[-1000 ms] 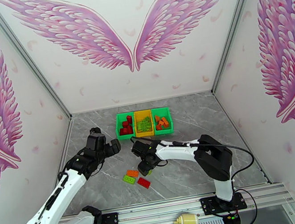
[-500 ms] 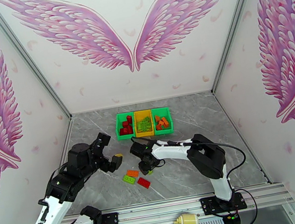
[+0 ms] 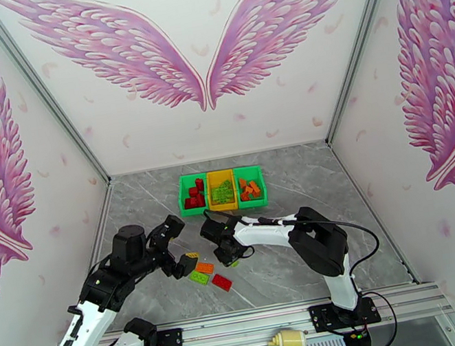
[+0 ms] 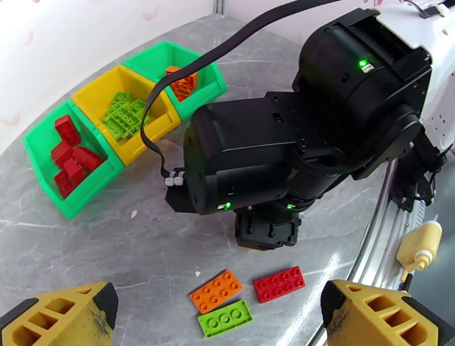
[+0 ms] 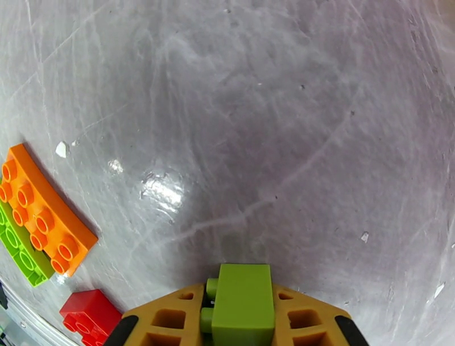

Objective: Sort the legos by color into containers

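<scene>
1. My right fingers (image 5: 165, 318) are clenched on a lime green brick (image 5: 242, 296). It stands wedged between the two yellow pads, with its studs on the left in the wrist view.
2. From the top camera, the right arm (image 3: 275, 228) reaches in low over the middle of the desk (image 3: 299, 270). Its wrist is just beside the loose pieces. I can't quite tell whether the held brick is touching the desk or sitting just off it, because the wrist housing covers that spot.
3. My left fingers (image 4: 57, 313) are spread wide with nothing between them. They hang over the desk on the left side of the loose pieces.
4. Three flat pieces lie loose on the desk:
   - The orange plate (image 4: 216, 291) and the lime green plate (image 4: 226, 318) lie side by side along their long edges.
   - The red plate (image 4: 279, 283) is near them but apart, on the side toward the right arm.
5. The three bins stand in a row at the far side of the desk, wall against wall:
   - The left green bin (image 3: 182, 199) holds red bricks (image 4: 68, 153).
   - The yellow bin (image 3: 218, 172) in the middle holds lime green bricks (image 4: 125, 116).
   - The right green bin (image 3: 262, 182) holds orange bricks (image 4: 182, 82).
</scene>
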{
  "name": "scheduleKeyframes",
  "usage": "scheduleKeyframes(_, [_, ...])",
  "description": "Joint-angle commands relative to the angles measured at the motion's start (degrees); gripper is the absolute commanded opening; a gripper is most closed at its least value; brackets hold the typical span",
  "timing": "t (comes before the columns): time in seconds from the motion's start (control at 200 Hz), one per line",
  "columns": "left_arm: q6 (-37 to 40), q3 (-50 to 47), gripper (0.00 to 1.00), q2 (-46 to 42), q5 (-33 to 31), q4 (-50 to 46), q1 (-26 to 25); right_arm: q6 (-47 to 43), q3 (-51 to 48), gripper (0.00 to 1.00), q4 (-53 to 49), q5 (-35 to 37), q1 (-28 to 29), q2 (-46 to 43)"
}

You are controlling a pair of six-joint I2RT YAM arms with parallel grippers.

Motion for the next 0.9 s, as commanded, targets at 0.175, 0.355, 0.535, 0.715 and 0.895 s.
scheduleKeyframes(0.175, [-1.21, -3.42, 0.99, -0.57, 2.43, 6.34, -0.62, 4.4, 3.04, 0.2, 1.27, 3.09, -2.56, -6.16])
scheduleKeyframes(0.355, [-4.14, -6.16, 0.99, -0.58, 0.69, 11.67, -2.38, 4.37, 8.03, 0.2, 2.53, 5.07, -5.49, -6.67])
scheduleKeyframes(0.535, [-5.17, -8.82, 0.99, -0.14, -1.62, 15.93, -3.86, 3.14, 14.15, 0.2, 4.89, 6.61, -9.67, -4.78])
scheduleKeyframes(0.715, [-6.41, -10.3, 0.99, 1.13, -2.17, 19.04, -4.23, 0.92, 20.36, 0.2, 6.55, 8.03, -14.75, -0.58])
scheduleKeyframes(0.895, [-7.5, -10.88, 0.99, 1.89, -1.99, 21.07, -4.47, -2.2, 24.33, 0.19, 11.2, 8.45, -18.67, 3.95])
